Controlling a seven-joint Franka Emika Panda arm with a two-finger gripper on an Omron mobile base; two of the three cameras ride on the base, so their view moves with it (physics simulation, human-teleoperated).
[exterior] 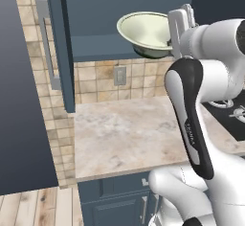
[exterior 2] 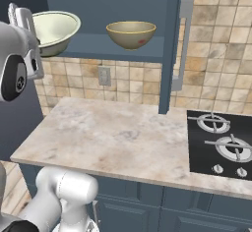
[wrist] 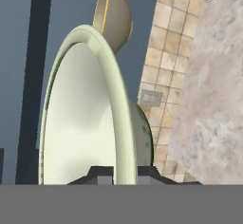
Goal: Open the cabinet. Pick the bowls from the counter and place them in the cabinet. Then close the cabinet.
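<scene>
The cabinet (exterior 2: 123,46) stands open, its doors swung out to the left (exterior: 60,43) and to the right (exterior 2: 170,44). The mustard yellow-brown bowl (exterior 2: 131,33) sits upright on the inner shelf and appears behind the pale one in the hand view (wrist: 113,16). The pale cream-green bowl (exterior: 143,31) (exterior 2: 53,28) (wrist: 80,118) hangs slightly tilted at the shelf's front edge; I cannot tell whether it rests on it. My gripper (exterior: 171,34) (exterior 2: 33,32) (wrist: 126,173) is shut on this bowl's rim. The counter (exterior: 119,129) (exterior 2: 113,137) lies bare below.
A black stovetop (exterior 2: 221,142) (exterior: 229,110) borders the counter on the right. A wall outlet (exterior: 119,75) (exterior 2: 104,75) sits in the tiled backsplash. A tall dark panel (exterior: 19,100) stands at the left. Blue base cabinets (exterior 2: 197,206) run under the counter.
</scene>
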